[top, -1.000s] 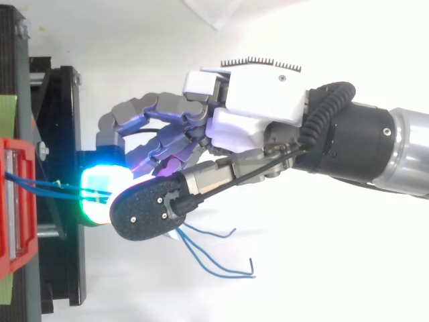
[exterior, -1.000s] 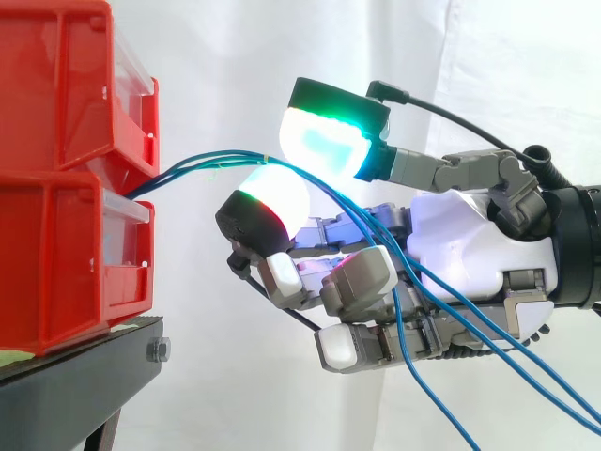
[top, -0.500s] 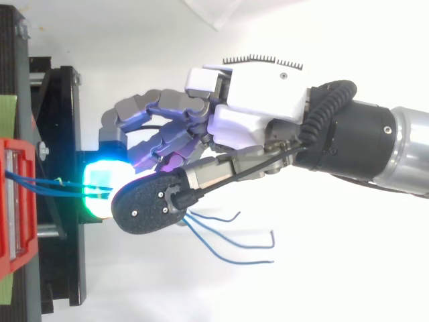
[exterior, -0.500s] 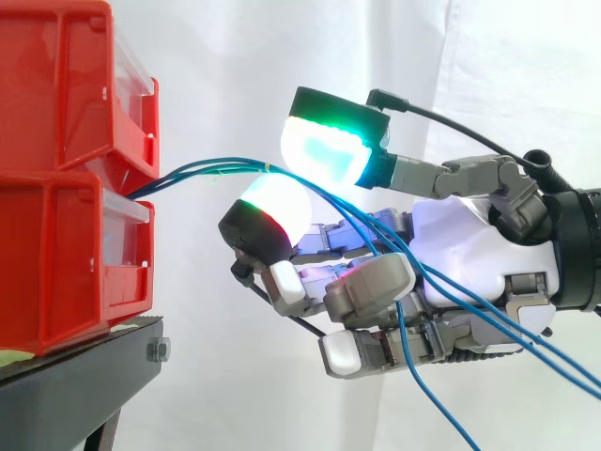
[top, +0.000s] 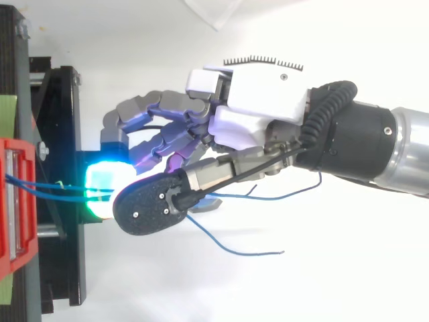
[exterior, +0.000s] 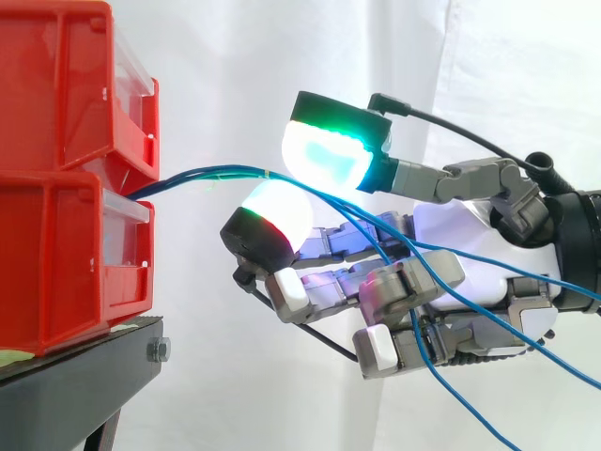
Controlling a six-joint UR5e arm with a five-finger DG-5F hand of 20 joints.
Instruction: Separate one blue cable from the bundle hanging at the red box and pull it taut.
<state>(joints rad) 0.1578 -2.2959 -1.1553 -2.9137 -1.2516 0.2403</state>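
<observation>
While the thin blue cables (exterior: 216,172) ran out of the gap between the two stacked red plastic bins (exterior: 66,178) on the black metal stand (exterior: 84,376), the robot's white and grey hand (exterior: 470,244) held them pinched together between two glowing pads (exterior: 324,150), with its other fingers loosely curled beneath and the loose ends trailing across the palm. We judged the separating step unfinished: several strands shared the pinch and none looked taut. The next move called for shedding all but one, then drawing away from the bins. We could read no label or writing anywhere.
</observation>
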